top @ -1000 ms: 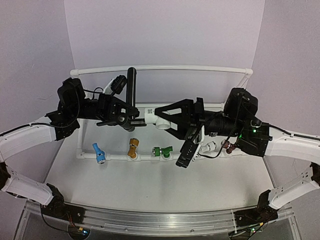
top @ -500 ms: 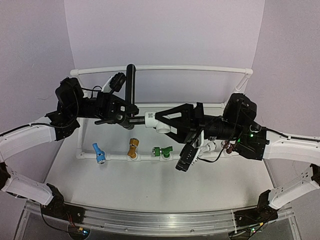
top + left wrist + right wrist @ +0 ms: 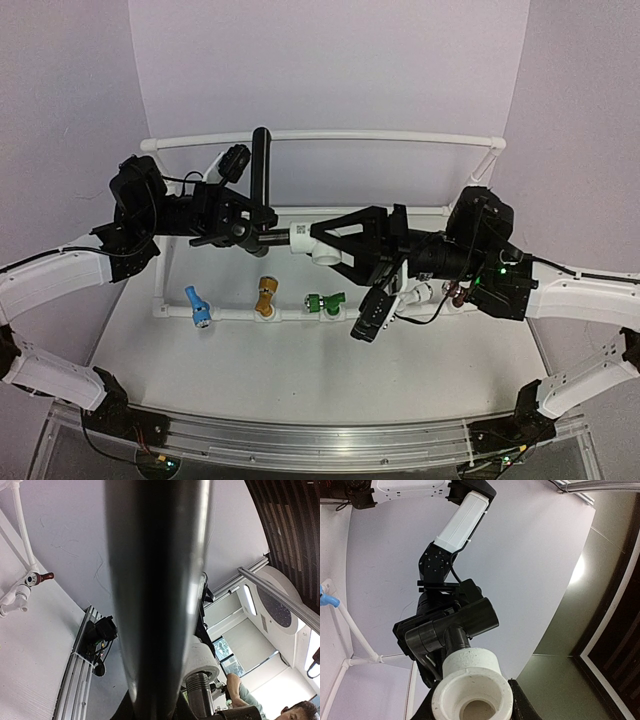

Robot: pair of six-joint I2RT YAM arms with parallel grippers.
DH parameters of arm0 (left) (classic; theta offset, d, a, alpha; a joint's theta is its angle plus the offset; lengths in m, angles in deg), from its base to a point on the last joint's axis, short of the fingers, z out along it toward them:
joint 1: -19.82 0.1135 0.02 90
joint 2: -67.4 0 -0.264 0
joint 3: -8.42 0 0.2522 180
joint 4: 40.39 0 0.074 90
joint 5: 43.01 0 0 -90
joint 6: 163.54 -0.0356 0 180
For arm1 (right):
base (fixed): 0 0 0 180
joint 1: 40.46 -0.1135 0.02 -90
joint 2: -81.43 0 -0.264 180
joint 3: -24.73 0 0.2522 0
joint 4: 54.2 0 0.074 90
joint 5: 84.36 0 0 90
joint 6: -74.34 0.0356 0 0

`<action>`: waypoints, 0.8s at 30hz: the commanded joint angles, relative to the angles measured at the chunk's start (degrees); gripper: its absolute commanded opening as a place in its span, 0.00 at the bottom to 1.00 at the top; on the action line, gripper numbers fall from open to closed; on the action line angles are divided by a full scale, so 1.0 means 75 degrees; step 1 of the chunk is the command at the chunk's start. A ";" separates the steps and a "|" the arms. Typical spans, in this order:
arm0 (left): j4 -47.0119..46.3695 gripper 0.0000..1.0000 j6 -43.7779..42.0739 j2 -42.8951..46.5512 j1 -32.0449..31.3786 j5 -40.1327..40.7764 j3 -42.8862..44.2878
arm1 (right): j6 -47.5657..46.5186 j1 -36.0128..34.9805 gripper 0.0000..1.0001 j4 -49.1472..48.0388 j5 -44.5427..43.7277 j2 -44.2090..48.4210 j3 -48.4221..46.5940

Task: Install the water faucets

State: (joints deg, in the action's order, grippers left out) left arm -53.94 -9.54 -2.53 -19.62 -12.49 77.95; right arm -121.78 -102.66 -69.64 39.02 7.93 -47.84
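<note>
The black faucet [image 3: 258, 200] hangs in mid-air above the pipe frame, its long lever handle pointing up. My left gripper [image 3: 243, 232] is shut on the faucet's body. The faucet's threaded end sits in the small white pipe fitting [image 3: 305, 238], which my right gripper [image 3: 328, 244] is shut on. In the left wrist view the handle [image 3: 155, 590] fills the middle, with the fitting [image 3: 201, 657] on the thread behind it. In the right wrist view the fitting [image 3: 471, 685] sits between my fingers, with the faucet body [image 3: 452, 625] screwed in above it.
A white pipe frame [image 3: 320, 137] stands on the table. Its front pipe carries a blue faucet [image 3: 197, 306], a gold one [image 3: 265, 297], a green one [image 3: 322, 303] and a dark red one [image 3: 456, 293]. Walls close in behind and at both sides.
My right gripper has moved the white fitting slightly down in the top view, onto the faucet's thread. My left gripper has shifted a little left and up. Nothing has moved in the last half second.
</note>
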 commanded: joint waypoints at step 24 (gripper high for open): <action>0.0410 0.00 -0.0520 0.0460 -0.0085 0.0462 0.0510 | -0.0005 -0.0140 0.00 0.0627 -0.0198 -0.0219 -0.0305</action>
State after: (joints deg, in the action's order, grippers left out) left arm -47.42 -13.32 -0.92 -19.56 -11.31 78.01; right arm -121.55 -102.90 -66.24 37.82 7.72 -48.30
